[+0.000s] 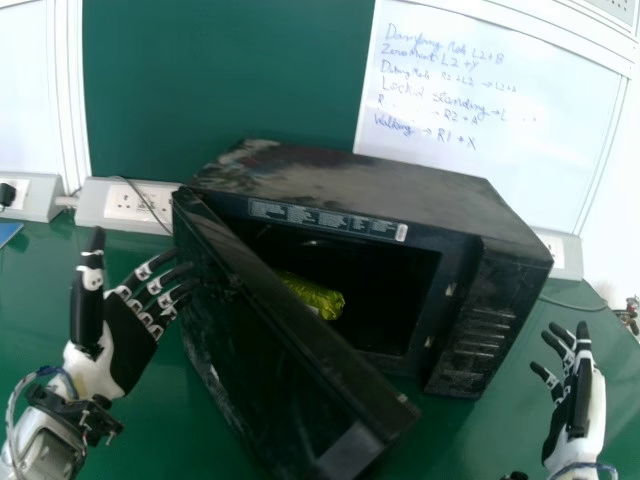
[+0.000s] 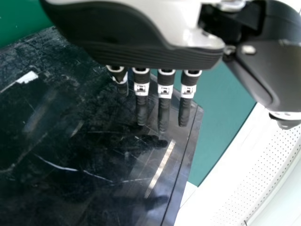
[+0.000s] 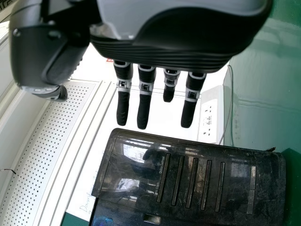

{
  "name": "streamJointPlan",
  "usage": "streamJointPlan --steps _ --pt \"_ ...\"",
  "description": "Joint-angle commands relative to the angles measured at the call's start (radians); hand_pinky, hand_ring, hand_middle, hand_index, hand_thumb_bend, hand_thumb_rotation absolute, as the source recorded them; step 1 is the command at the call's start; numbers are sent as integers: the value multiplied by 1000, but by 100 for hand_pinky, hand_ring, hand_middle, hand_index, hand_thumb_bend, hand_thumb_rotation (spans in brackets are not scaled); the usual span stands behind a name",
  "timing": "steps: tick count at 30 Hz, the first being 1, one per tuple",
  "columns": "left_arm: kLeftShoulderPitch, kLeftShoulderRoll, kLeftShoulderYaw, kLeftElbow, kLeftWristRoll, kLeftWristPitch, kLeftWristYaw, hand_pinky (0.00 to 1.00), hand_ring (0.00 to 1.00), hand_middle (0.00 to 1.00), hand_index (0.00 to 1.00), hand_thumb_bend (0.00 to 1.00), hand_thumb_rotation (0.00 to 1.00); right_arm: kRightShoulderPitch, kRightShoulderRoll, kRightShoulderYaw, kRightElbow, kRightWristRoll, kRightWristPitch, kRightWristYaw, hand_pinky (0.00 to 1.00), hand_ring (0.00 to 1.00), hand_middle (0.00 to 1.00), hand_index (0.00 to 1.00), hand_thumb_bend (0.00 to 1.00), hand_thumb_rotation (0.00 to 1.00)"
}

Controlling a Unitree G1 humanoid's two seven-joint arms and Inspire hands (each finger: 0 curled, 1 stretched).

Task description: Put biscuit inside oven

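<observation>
The black oven (image 1: 370, 190) stands on the green table with its door (image 1: 290, 350) swung partly out toward the robot. Inside the cavity lies the yellow-green biscuit packet (image 1: 315, 296), partly hidden behind the door. At the left, my left hand (image 1: 125, 335) is open beside the door's outer face, fingers pointing at it; in the left wrist view the straight fingers of the left hand (image 2: 163, 101) are over the dark door (image 2: 84, 155). My right hand (image 1: 575, 395) is open and empty, right of the oven; in the right wrist view the right hand (image 3: 144, 101) is near the oven's control side (image 3: 188, 183).
Wall sockets (image 1: 140, 203) run behind the oven on the left, with a thin cable hanging there. A whiteboard with handwriting (image 1: 480, 100) stands behind. Green table surface (image 1: 150, 430) lies in front of the left hand and between the oven and the right hand.
</observation>
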Motion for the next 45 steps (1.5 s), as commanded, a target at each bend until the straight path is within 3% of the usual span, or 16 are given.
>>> streamJointPlan --steps 1,11,21,31,37,45 --pt "-27 -12 -33 21 19 6 -30 91 83 80 84 42 30 -8 -7 -6 5 0 -5 6 74 76 77 75 69 21" --pt "-69 -44 -102 93 119 -1 -114 84 79 77 79 45 24 2 -10 -11 7 -6 -15 17 76 76 77 73 69 22" --pt "-124 -93 -135 159 212 1 -164 77 74 74 76 56 19 1 -9 -12 4 -9 -10 21 75 75 76 72 70 21" --pt "-186 -120 -123 227 215 54 -183 77 74 74 73 56 21 3 -14 -21 10 -6 -21 36 76 76 76 73 71 21" --pt "-223 -140 -119 268 227 59 -179 78 77 77 80 58 20 -4 -9 -23 3 -2 -4 33 77 76 77 74 71 22" --pt "-265 -166 -121 301 259 61 -167 78 76 74 74 65 20 -4 -2 -22 0 2 -3 31 77 76 77 73 72 22"
